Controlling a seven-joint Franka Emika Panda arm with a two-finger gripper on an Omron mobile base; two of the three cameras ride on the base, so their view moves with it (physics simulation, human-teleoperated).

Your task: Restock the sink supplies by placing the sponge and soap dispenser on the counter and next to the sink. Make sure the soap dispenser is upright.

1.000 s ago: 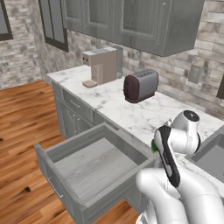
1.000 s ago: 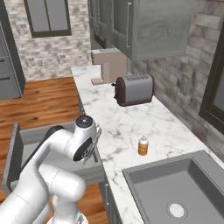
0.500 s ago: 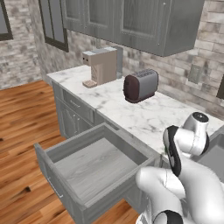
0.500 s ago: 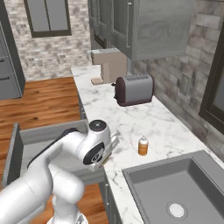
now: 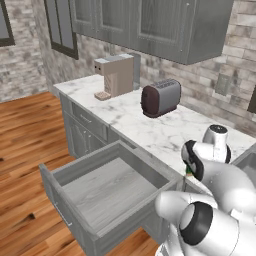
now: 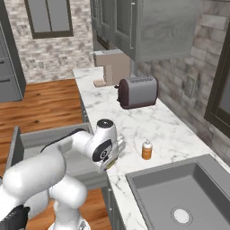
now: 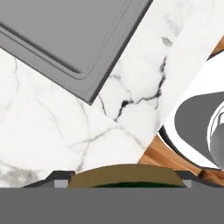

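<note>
- the counter [image 6: 134, 123] runs from the coffee machine [image 6: 112, 66] down to the sink [image 6: 179, 193], which is set into it.
- a drawer [image 5: 107, 192] stands pulled out below the counter, well left of the sink.
- the toaster [image 6: 137, 91] sits well beyond the sink, toward the back wall.
- the gripper [image 7: 124, 181] hangs over the counter by the sink's far left corner, pinching the sponge [image 7: 124, 176].
- the soap dispenser [image 6: 147, 150] stands upright just beyond the sink's far left corner.

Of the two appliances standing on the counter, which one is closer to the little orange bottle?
The dark toaster. It stands between the beige coffee machine, at the far end of the counter, and the soap dispenser near the sink.
</note>
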